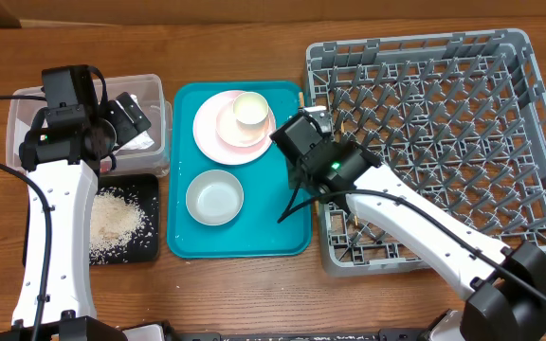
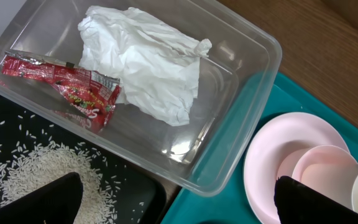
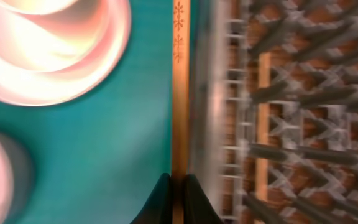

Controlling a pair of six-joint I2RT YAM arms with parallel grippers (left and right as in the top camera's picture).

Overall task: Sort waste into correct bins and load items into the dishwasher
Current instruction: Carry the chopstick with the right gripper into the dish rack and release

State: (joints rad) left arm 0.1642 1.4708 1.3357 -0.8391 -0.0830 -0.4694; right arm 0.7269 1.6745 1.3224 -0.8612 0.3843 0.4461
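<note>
Thin wooden chopstick (image 3: pixel 180 93), along the right edge of the teal tray (image 3: pixel 135 162), is pinched by the right gripper (image 3: pixel 178 190); the left gripper (image 2: pixel 179 202) is spread above the clear plastic tub (image 2: pixel 229 124).

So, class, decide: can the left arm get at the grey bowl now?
Probably yes: the left claw is open and empty, and the grey bowl sits uncovered, clear of the right arm.

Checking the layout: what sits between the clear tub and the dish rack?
The teal tray, carrying plates, cup and bowl; overhead view shows it.
</note>
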